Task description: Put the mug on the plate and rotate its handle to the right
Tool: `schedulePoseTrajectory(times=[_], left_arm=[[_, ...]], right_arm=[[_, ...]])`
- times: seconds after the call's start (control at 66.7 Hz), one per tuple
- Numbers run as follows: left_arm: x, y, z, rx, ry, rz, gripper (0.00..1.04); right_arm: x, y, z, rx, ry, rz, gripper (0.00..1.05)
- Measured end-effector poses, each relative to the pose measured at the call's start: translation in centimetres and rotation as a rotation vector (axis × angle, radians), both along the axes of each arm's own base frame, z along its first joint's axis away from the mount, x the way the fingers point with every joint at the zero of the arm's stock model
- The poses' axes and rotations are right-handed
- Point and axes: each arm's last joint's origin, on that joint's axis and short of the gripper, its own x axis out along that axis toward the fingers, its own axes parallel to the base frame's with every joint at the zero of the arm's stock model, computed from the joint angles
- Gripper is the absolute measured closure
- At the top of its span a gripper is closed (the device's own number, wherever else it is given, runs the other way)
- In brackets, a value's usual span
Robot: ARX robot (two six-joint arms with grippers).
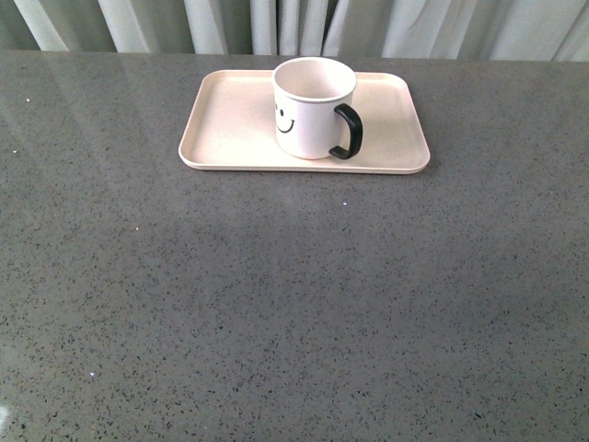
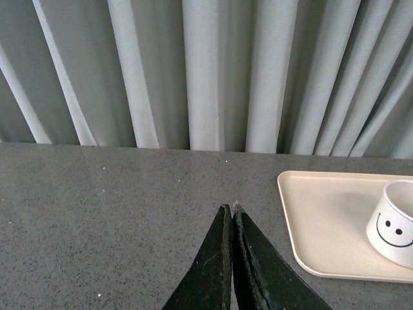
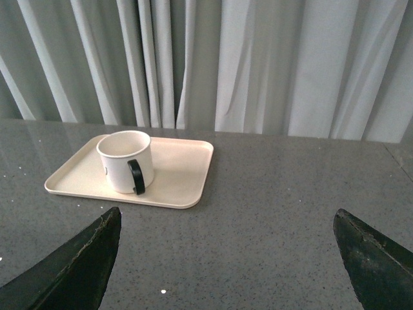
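Note:
The white mug [image 1: 311, 109] with a black smiley face stands upright on the pale pink plate [image 1: 230, 129], near its middle. Its black handle [image 1: 348, 132] points to the right and slightly toward the front. Neither arm shows in the front view. In the left wrist view my left gripper [image 2: 231, 208] is shut with nothing in it, over the grey table, apart from the plate [image 2: 322, 219] and the mug [image 2: 395, 225]. In the right wrist view my right gripper [image 3: 227, 216] is wide open and empty, well back from the plate [image 3: 181, 174], mug [image 3: 122, 160] and handle [image 3: 136, 177].
The grey speckled table [image 1: 294, 304] stretches from the plate to the front edge. Pale pleated curtains [image 1: 304, 26] hang behind the table's far edge.

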Motion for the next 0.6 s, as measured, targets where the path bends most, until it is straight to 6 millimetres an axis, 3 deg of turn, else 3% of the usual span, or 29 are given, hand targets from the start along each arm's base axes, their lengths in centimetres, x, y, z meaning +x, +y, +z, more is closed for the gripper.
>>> schedulePoseTrajectory(times=[0.195,0.42,0.6], left_arm=[[-2.3,1.3,-0.7,0.0,0.008,0.007,1.03],[-4.4,1.4,-2.0,0.0,0.016,0.003,1.03],[-5.5,1.4,-1.7,0.0,0.006,0.003,1.03]], right_arm=[[0.0,0.0,0.0,0.0,0.0,0.0,0.09],[0.0,0.0,0.0,0.0,0.0,0.0,0.09],[0.0,0.0,0.0,0.0,0.0,0.0,0.09]])
